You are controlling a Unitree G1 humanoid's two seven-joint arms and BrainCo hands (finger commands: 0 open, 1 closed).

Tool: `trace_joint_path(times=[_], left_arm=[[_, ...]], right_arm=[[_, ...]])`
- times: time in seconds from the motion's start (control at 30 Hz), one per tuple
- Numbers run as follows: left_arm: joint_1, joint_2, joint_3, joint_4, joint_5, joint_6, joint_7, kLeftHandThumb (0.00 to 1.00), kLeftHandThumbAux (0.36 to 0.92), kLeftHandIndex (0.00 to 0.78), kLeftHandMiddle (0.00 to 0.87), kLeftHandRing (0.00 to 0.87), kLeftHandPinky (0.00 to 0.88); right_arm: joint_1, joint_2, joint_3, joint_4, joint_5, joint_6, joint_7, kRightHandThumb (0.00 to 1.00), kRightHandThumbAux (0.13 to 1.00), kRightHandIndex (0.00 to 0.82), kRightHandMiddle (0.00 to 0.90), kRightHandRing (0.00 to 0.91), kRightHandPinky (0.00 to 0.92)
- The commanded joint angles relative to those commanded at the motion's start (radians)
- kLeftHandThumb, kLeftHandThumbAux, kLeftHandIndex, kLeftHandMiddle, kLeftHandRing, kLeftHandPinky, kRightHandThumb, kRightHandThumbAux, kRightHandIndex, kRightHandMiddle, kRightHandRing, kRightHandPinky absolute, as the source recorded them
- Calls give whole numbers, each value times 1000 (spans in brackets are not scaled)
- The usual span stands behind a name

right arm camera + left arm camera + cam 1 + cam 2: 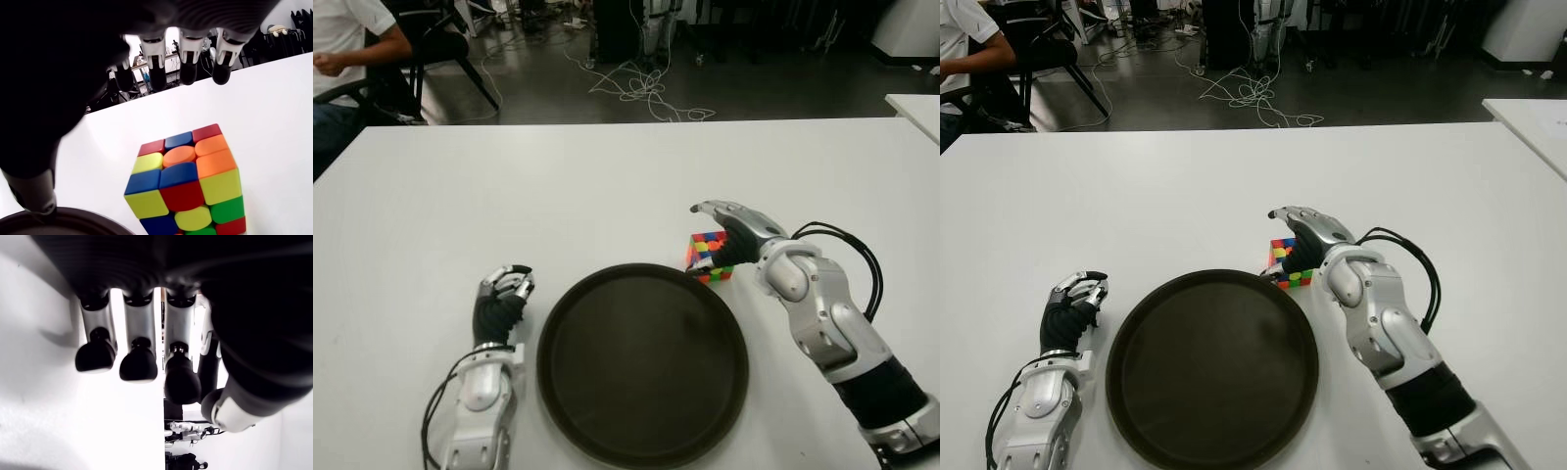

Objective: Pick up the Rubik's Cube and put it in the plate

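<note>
The Rubik's Cube (708,257) stands on the white table (509,186), just beyond the far right rim of the round dark plate (550,333). My right hand (729,233) reaches over the cube from the right, fingers stretched out above its top and thumb down on the plate side. In the right wrist view the cube (188,183) sits under the extended fingers (186,68) with a gap between them, and nothing is grasped. My left hand (505,294) shows left of the plate, fingers curled and holding nothing.
A person (342,59) sits on a chair beyond the table's far left corner. Loose cables (641,88) lie on the floor behind the table. Another white table's corner (915,108) shows at the far right.
</note>
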Motion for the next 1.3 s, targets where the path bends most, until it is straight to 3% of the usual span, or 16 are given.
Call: trace_joint_path(times=[0.57,1.3], left_arm=[[4,2,-6,-27,8,37,0,710,705,443,811,817,804],[-2,6,-2,-7,19,11,0,710,705,444,810,821,811]], right_arm=[[-1,7,-8,29,-5,-5,-33,0,662,0,0,0,0],[-20,19,-8,106,-3,-15,-81,0,663,0,0,0,0]])
